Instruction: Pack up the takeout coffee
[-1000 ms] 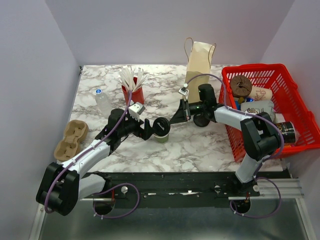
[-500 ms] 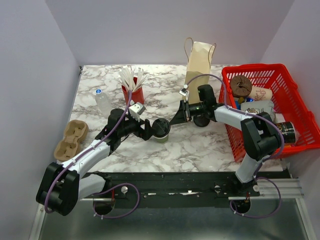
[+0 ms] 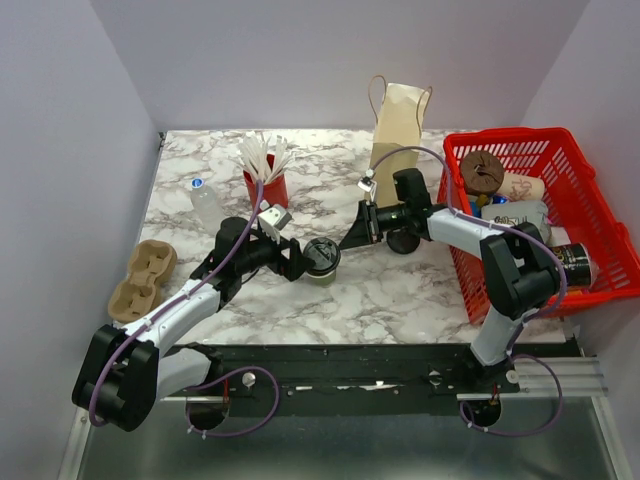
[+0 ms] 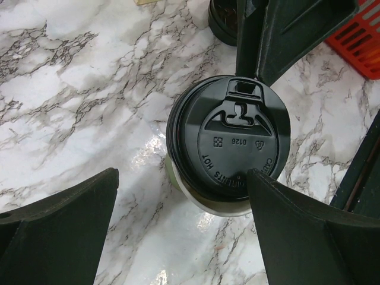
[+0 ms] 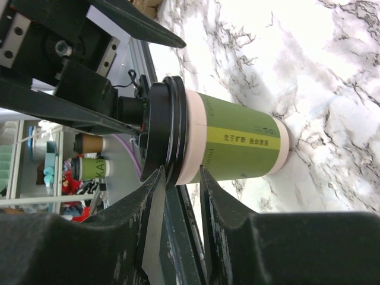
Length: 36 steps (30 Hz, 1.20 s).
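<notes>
Beside takeout coffee (image 4: pixel 237 148) — left claw (image 4: pixel 181 174) spread wide.

Olive-green cup (image 5: pixel 237 145), black lid (image 4: pixel 234 139), red basket (image 3: pixel 505 135).

A robot lab's test cell, dressed as a coffee counter. Plain lilac walls (image 3: pixel 300 60) box in a marble-look worktop (image 3: pixel 400 290), and cabled arms (image 3: pixel 180 315) are bolted to a black rail (image 3: pixel 350 380). A paper bag (image 3: pixel 400 125) stands beyond the right hand (image 3: pixel 350 238), with a red basket (image 3: pixel 510 133) to that hand's right. A pulp cup carrier (image 3: pixel 140 280) lies left of the left hand (image 3: pixel 300 262).
</notes>
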Each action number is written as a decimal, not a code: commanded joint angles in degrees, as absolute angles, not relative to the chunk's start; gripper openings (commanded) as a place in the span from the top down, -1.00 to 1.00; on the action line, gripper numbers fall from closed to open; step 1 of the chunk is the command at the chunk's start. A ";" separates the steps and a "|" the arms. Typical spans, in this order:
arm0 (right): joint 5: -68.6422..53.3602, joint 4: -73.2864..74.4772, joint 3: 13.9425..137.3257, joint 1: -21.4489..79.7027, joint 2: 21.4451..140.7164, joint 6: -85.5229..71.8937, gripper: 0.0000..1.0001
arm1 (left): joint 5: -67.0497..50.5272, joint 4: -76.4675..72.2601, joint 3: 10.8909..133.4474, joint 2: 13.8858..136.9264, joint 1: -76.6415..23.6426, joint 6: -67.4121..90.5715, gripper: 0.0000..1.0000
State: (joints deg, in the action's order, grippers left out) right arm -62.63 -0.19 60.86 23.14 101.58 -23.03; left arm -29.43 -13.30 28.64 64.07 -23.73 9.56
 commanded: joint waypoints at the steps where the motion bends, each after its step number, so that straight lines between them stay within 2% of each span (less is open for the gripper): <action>1: -61.17 2.28 62.40 23.20 103.18 -20.39 0.23 | -31.29 -15.38 28.30 64.25 -23.73 9.76 -0.93; 17: -58.28 7.73 66.62 25.40 104.68 -14.95 0.20 | -31.99 -15.03 28.39 64.25 -23.73 9.49 -0.93; 36: -57.65 8.88 66.18 25.49 101.69 -14.50 0.15 | -33.57 -17.49 28.65 66.18 -23.73 10.28 -0.92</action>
